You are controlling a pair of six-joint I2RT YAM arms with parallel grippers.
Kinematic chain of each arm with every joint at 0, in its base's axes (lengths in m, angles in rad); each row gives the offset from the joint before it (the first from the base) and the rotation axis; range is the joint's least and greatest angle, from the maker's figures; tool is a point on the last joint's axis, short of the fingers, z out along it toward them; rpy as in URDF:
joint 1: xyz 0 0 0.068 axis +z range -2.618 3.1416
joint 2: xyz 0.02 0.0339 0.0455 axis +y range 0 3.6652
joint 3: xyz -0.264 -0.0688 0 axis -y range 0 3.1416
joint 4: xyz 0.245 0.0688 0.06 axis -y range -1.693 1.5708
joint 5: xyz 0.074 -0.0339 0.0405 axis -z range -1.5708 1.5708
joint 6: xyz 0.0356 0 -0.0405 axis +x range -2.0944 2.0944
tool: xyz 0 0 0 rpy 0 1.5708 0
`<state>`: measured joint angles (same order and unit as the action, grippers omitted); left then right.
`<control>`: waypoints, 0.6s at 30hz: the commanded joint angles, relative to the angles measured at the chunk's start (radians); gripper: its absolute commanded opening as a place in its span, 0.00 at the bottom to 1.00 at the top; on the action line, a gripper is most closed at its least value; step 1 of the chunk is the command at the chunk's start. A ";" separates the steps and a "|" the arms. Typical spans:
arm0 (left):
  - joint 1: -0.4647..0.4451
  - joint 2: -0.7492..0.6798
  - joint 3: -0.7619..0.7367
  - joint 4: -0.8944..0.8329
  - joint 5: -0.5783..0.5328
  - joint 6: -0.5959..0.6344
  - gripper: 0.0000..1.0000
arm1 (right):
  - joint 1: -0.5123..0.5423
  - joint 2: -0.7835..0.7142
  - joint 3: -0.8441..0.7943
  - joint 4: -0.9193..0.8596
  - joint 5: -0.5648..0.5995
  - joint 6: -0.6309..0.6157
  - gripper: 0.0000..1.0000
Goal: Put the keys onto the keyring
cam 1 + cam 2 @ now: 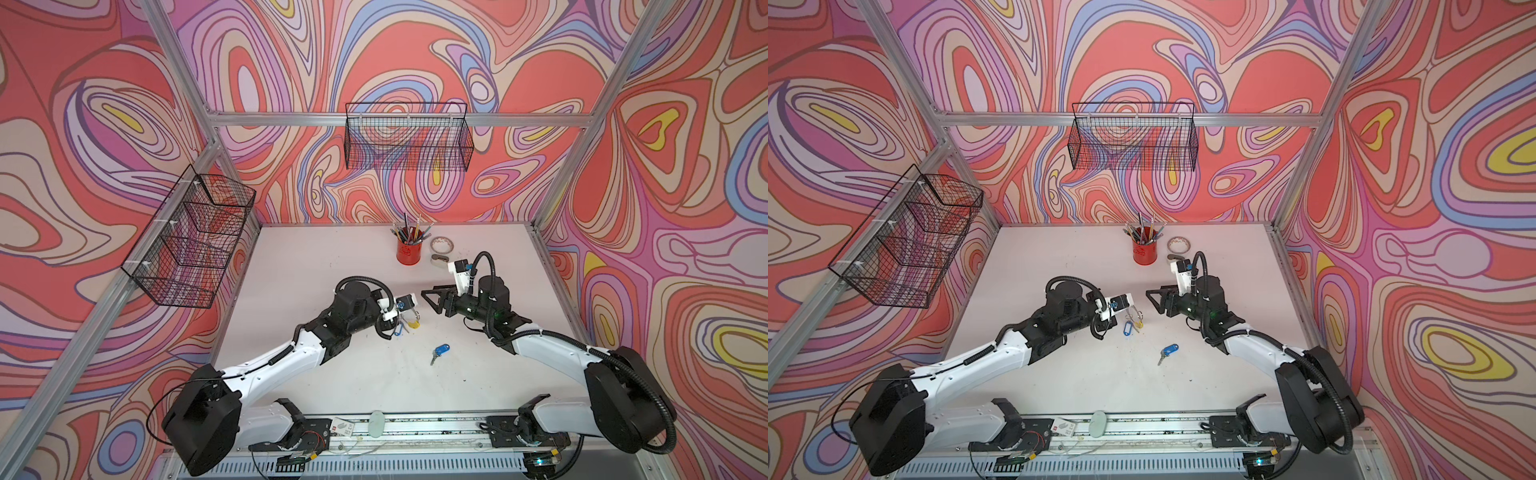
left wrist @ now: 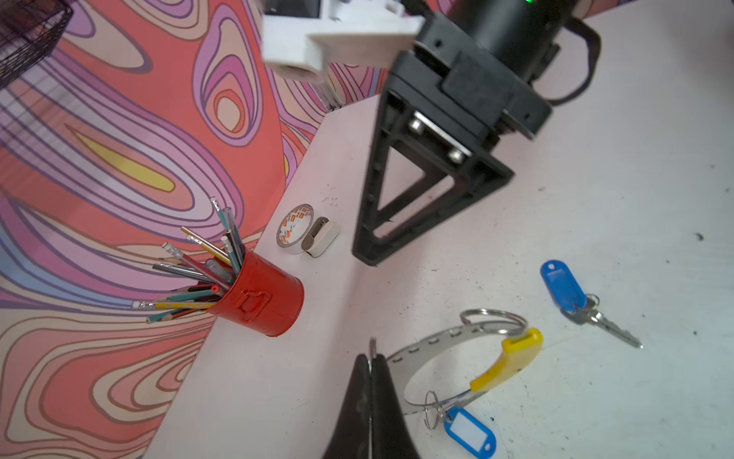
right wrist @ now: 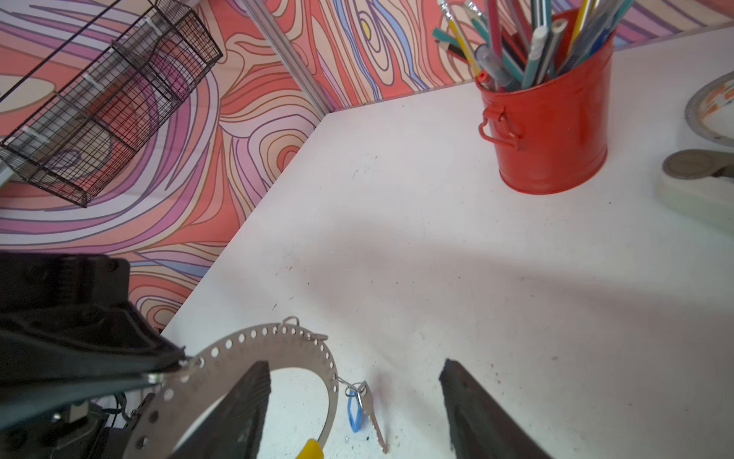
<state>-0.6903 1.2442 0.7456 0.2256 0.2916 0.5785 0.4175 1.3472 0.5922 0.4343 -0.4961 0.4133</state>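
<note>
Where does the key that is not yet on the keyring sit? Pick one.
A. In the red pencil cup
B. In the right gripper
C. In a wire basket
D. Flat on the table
D: the loose key with its blue tag lies flat on the table, apart from the keyring that the shut left gripper holds by its band. The right gripper is open and empty.

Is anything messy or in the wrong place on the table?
One blue-tagged key lies loose on the table, apart from the keyring that the left gripper pinches; the other key hangs from it. The white table has small dark specks. The red pencil cup stands upright, nothing spilled.
</note>
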 commanded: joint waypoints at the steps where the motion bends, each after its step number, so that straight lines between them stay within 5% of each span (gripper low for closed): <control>1: 0.048 -0.020 0.084 -0.128 0.078 -0.278 0.00 | -0.005 0.024 0.042 0.034 -0.090 -0.013 0.68; 10: 0.204 0.026 0.170 -0.216 0.395 -0.545 0.00 | -0.005 0.052 0.088 0.117 -0.213 0.068 0.53; 18: 0.242 0.077 0.242 -0.295 0.525 -0.526 0.00 | -0.005 0.088 0.146 0.137 -0.306 0.076 0.53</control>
<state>-0.4541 1.3056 0.9337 -0.0113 0.7216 0.0631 0.4171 1.4181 0.7113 0.5438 -0.7429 0.4816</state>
